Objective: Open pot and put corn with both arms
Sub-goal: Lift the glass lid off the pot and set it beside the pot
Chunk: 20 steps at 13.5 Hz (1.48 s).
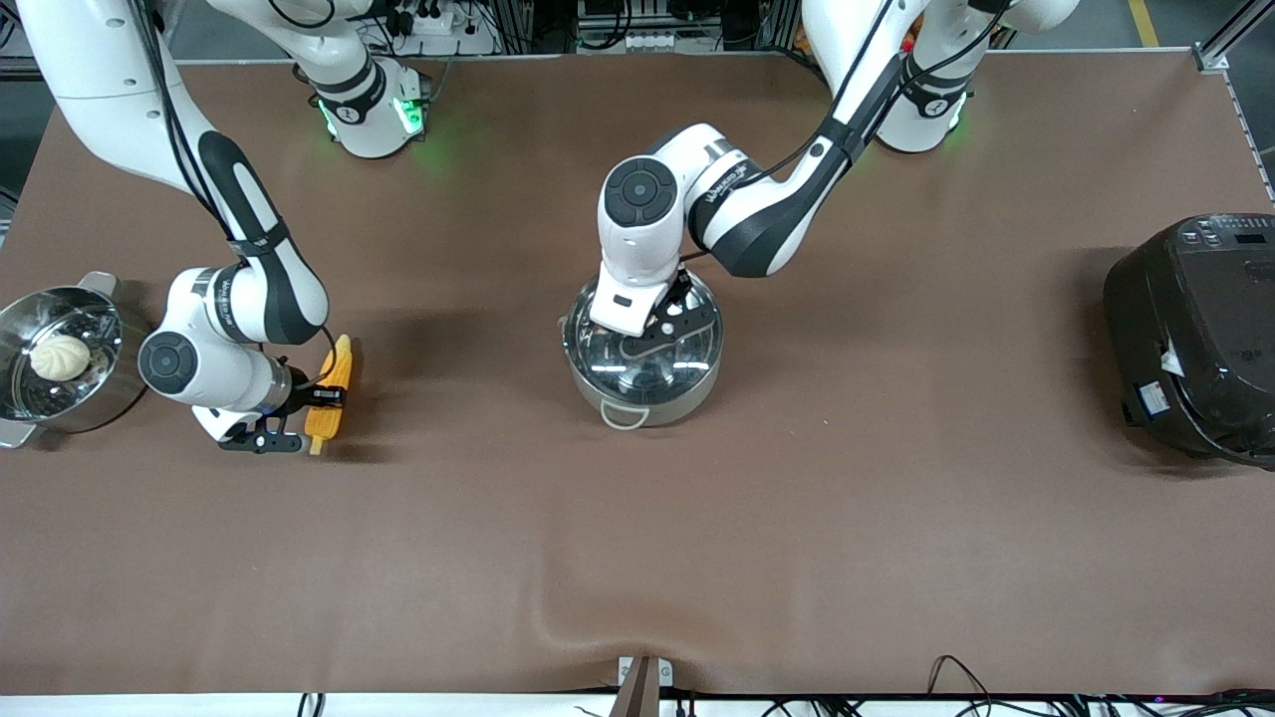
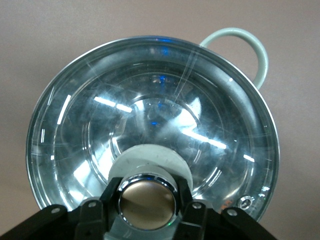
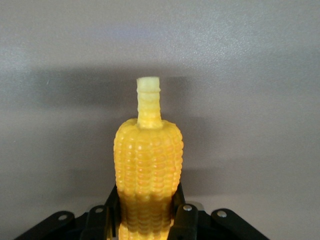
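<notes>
Steamer (image 1: pixel 40 398): at the right arm's end of the bench (image 1: pixel 637 558) you have a steel steamer holding a white bun (image 1: pixel 60 356). It is not part of the job, and it sits just beside the right arm's wrist, so mind it when that arm swings.

Right gripper (image 1: pixel 321 396): its fingers (image 3: pixel 184 220) are clenched across the lower body of the corn (image 1: pixel 331 392), one on each side. You can judge that the crosswise grip is there so the cob lifts level.

Corn: it lies on the bench, well apart from the pot and toward the right arm's end, its pale stalk (image 3: pixel 148 100) pointing away from the wrist camera. It has not been lifted clear, as far as you can tell.

Pot (image 1: pixel 642 354): mid-bench, upright, glass lid (image 2: pixel 150 125) still seated, one loop handle (image 2: pixel 245 50) facing the front camera.

Left gripper (image 1: pixel 665 324): directly over the pot, fingers (image 2: pixel 192 210) clamped on the lid's knob (image 2: pixel 146 205). Holding it from straight above should let you draw the lid up without dragging the pot.

Obstruction: the lid blocks the corn's way in, and the left arm itself hangs over the pot mouth. You will likely need it moved aside.

Rice cooker (image 1: pixel 1195 334): black, at the left arm's end, well clear of both.
</notes>
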### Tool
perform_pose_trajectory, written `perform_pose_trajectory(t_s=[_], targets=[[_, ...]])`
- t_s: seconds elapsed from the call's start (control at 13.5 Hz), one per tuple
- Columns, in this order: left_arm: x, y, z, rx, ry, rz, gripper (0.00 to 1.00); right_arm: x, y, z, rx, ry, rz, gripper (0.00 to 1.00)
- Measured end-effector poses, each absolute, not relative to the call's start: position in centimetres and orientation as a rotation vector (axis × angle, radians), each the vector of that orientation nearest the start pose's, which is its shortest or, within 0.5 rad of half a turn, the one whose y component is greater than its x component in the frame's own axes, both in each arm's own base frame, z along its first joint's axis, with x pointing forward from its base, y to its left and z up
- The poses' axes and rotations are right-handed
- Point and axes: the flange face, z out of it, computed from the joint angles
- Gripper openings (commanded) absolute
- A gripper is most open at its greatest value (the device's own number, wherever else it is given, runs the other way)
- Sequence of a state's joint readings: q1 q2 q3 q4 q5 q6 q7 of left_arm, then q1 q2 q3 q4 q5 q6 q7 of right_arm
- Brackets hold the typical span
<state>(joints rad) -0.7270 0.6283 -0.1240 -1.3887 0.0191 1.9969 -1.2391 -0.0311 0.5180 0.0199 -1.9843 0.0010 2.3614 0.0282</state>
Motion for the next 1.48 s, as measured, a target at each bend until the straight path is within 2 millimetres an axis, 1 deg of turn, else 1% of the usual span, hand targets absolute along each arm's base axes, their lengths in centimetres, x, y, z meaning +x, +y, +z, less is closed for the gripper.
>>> perform_pose_trajectory(t_s=[0.22, 0.3, 0.37, 0.44, 0.52, 0.74, 0.81, 0.89, 0.96, 1.04, 1.11, 1.19, 1.33, 1.41, 1.48], targets=[[48.9, -52.9, 34.3, -3.092, -0.632, 0.087, 0.00, 59.8, -0.6, 19.3, -3.124, 0.064, 0.208, 0.00], [49.0, -52.9, 34.5, -3.094, -0.633, 0.085, 0.00, 60.0, -0.6, 19.6, -3.125, 0.064, 0.197, 0.00], [49.1, -52.8, 35.1, -3.099, -0.639, 0.077, 0.00, 60.2, -0.6, 20.1, -3.126, 0.064, 0.181, 0.00], [49.6, -52.5, 36.5, -3.114, -0.653, 0.055, 0.00, 60.4, -0.6, 20.7, -3.127, 0.062, 0.171, 0.00], [50.2, -51.8, 38.7, -3.126, -0.675, 0.030, 0.00, 60.5, -0.5, 21.4, -3.126, 0.059, 0.177, 0.00], [50.7, -48.2, 46.4, -3.115, -0.713, -0.003, 0.00, 61.3, -0.4, 23.7, -3.124, 0.055, 0.221, 0.00], [51.3, -46.5, 48.7, -3.113, -0.735, -0.023, 0.00, 61.5, -0.4, 24.3, -3.124, 0.055, 0.227, 0.00], [52.4, -44.1, 50.4, -3.114, -0.731, -0.038, 0.00, 61.7, -0.3, 24.8, -3.124, 0.054, 0.226, 0.00], [53.9, -41.4, 51.4, -3.116, -0.704, -0.044, 0.00, 61.8, -0.3, 25.0, -3.124, 0.052, 0.225, 0.00], [55.4, -38.8, 51.9, -3.115, -0.685, -0.044, 0.00, 61.9, -0.2, 25.4, -3.124, 0.049, 0.230, 0.00], [56.5, -36.9, 51.8, -3.108, -0.677, -0.037, 0.00, 62.0, 0.0, 25.8, -3.123, 0.044, 0.244, 0.00], [57.2, -35.5, 51.4, -3.098, -0.667, -0.020, 0.00, 62.2, 0.3, 26.5, -3.122, 0.039, 0.261, 0.00], [58.4, -33.0, 50.4, -3.086, -0.605, 0.019, 0.00, 62.8, 0.7, 28.3, -3.120, 0.028, 0.295, 0.00], [59.2, -31.1, 49.6, -3.082, -0.564, 0.043, 0.00, 63.1, 0.9, 29.2, -3.119, 0.022, 0.307, 0.00], [60.1, -28.8, 48.6, -3.078, -0.517, 0.070, 0.00, 63.4, 1.1, 29.9, -3.119, 0.017, 0.312, 0.00]])
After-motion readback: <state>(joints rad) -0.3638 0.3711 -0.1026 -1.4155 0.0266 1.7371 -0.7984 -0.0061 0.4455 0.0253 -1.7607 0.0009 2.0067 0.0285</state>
